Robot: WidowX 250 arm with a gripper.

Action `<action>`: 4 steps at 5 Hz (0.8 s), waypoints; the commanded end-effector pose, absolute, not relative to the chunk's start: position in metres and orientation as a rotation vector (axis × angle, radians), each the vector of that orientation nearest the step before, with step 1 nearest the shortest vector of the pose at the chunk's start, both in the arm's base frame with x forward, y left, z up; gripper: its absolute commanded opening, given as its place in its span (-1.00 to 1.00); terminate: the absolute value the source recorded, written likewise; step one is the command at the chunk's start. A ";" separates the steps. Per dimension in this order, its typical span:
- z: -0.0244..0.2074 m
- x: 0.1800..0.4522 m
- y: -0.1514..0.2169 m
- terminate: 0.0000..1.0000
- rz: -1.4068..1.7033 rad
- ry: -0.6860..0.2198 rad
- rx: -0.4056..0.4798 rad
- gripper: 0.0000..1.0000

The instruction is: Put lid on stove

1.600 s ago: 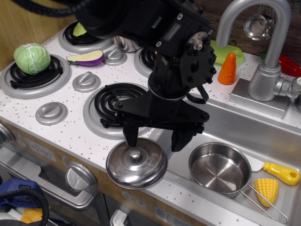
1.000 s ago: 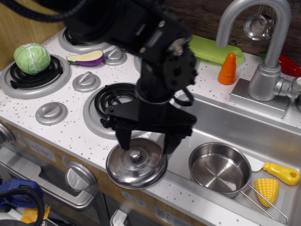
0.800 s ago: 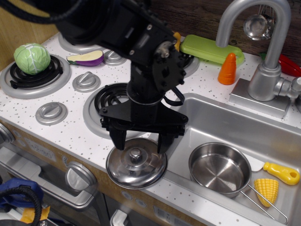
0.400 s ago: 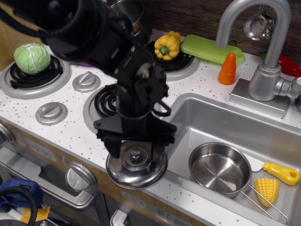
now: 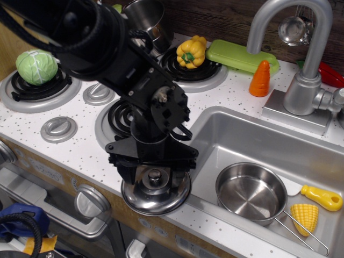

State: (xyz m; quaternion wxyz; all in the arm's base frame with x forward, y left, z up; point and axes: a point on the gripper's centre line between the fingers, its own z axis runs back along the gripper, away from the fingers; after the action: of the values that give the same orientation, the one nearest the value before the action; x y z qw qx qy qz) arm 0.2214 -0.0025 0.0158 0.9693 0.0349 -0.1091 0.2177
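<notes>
The lid (image 5: 157,198), round shiny steel with a small centre knob (image 5: 155,177), lies on the front edge of the stove (image 5: 86,150), just in front of the near right burner (image 5: 117,115) and beside the sink. My black gripper (image 5: 155,179) is straight above it, lowered onto it, with a finger on each side of the knob. The jaws stand apart, wider than the knob. The arm hides most of the near right burner.
A cabbage (image 5: 36,66) sits on the left burner and a yellow pepper (image 5: 191,51) on the back right burner. A steel pot (image 5: 145,16) stands at the back. The sink (image 5: 252,141) holds a steel pan (image 5: 250,192), a corn (image 5: 305,217) and a yellow piece (image 5: 322,198). A carrot (image 5: 262,78) stands by the faucet (image 5: 303,59).
My gripper has moved left and down from beside the sink until its fingers straddle the lid's knob. The lid has not moved. The pepper and pot have come into view.
</notes>
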 end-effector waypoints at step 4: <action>0.025 0.226 -0.002 -1.00 0.462 -0.216 0.086 -1.00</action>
State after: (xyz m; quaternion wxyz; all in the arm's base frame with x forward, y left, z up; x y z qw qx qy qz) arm 0.2181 -0.0009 0.0246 0.9691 0.0669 -0.0693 0.2270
